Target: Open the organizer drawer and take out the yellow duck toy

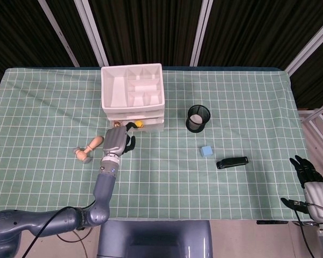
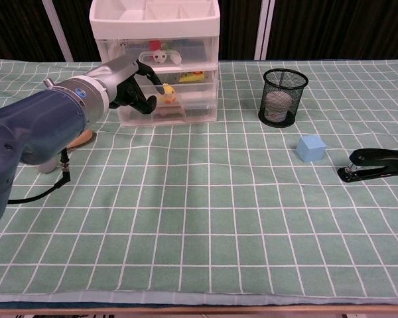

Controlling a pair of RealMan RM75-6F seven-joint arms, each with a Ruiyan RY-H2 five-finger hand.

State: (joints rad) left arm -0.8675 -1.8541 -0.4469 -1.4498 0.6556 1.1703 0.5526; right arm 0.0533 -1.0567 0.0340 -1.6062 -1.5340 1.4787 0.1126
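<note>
The white organizer with clear drawers stands at the back of the table. The yellow duck toy shows through a lower drawer front. My left hand lies against the left part of the drawer fronts with curled fingers, one fingertip just left of the duck. Whether it grips a drawer handle is hidden. My right hand hangs off the table's right front corner, fingers apart, holding nothing.
A black mesh cup stands right of the organizer. A blue cube and a black stapler lie further right and nearer. A wooden stamp lies left of my left forearm.
</note>
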